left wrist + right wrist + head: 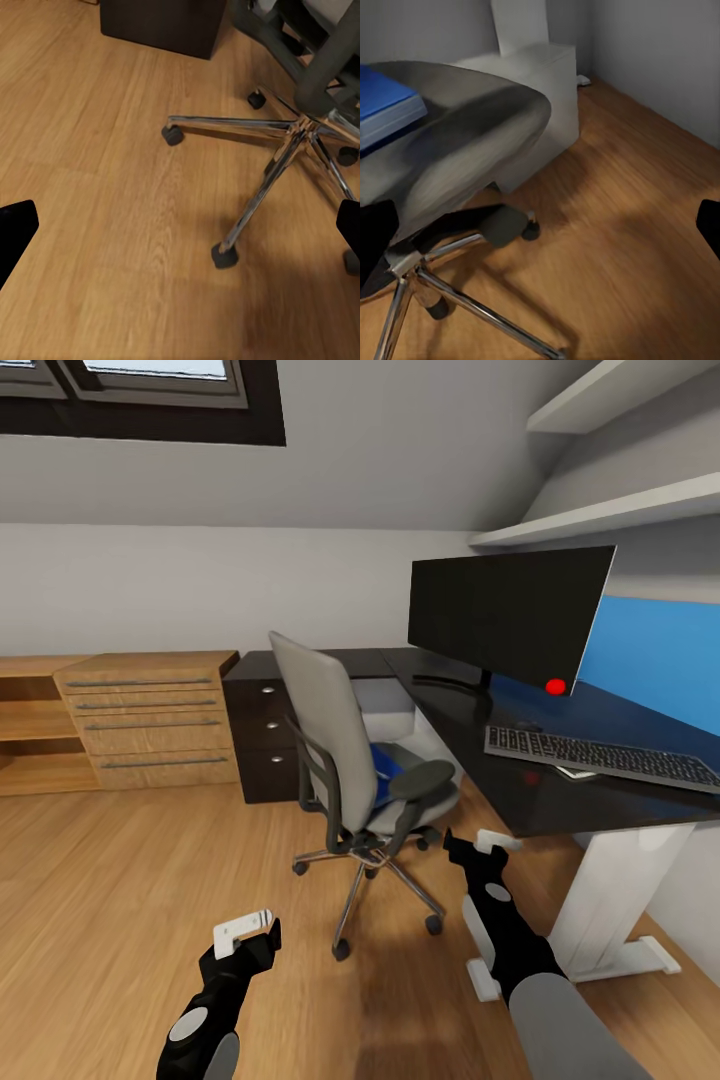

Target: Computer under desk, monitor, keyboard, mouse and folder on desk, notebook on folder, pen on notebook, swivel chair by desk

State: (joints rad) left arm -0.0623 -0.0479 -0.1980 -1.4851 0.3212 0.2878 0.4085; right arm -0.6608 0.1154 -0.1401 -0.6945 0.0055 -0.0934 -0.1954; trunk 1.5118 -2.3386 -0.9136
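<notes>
The grey swivel chair (340,760) stands on the wood floor in front of the black desk (470,750), with the blue folder (384,760) on its seat. On the desk are the monitor (505,615) and, in front of it, the keyboard (600,755). A pale grey box, the computer (536,90), sits under the desk behind the chair. My left gripper (245,932) hangs open low over the floor near the chair's star base (300,131). My right gripper (475,852) is open beside the seat (457,142), near the folder's edge (382,101). Mouse, notebook and pen are too small to make out.
A black three-drawer unit (262,735) closes the desk's left end, and low light-wood shelving (140,720) runs along the wall. The white pedestal leg (610,900) stands right of my right arm. A blue wall panel (660,650) and wall shelves (600,510) are above the desk.
</notes>
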